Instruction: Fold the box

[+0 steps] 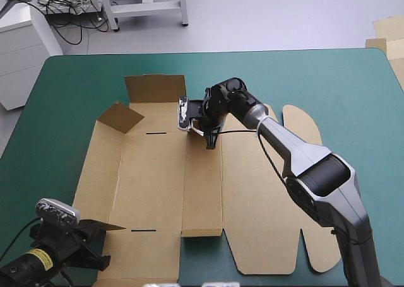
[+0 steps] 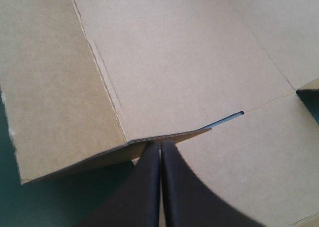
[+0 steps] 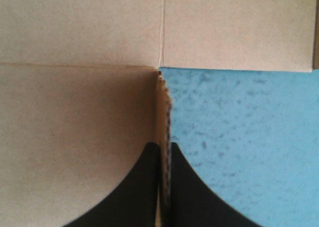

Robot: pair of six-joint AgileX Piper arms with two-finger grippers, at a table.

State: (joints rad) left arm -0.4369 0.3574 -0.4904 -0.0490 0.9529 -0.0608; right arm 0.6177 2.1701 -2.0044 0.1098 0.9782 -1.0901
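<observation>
- The brown box (image 1: 151, 186) is a big cut sheet of board. It lies open in the middle of the table (image 1: 341, 79), on the teal-green cover.
- Most of the sheet lies flat.
- At the far left side, one wide flap (image 1: 154, 88) stands up. Just beside it, a small flap (image 1: 120, 117) is tipped up too.
- The left gripper (image 1: 107, 226) is at the near left corner of the box.
- In the left wrist view, its black fingers (image 2: 149, 187) are shut with nothing between them, at the edge of a board flap (image 2: 60, 107). That flap is lifted a little, and the teal-green cover (image 2: 50, 202) shows under it.
- A thin slot (image 2: 229, 119) is cut in the board just ahead of that gripper.
- The right arm reaches across the box. The right gripper (image 1: 211, 140) points down at the far middle part of the sheet.
- In the right wrist view, its black fingers (image 3: 144, 187) pinch a thin board edge (image 3: 164, 112) that stands up between them. Flat board (image 3: 75, 137) is on one side, and bare teal-green cover (image 3: 239, 137) is on the other.
</observation>
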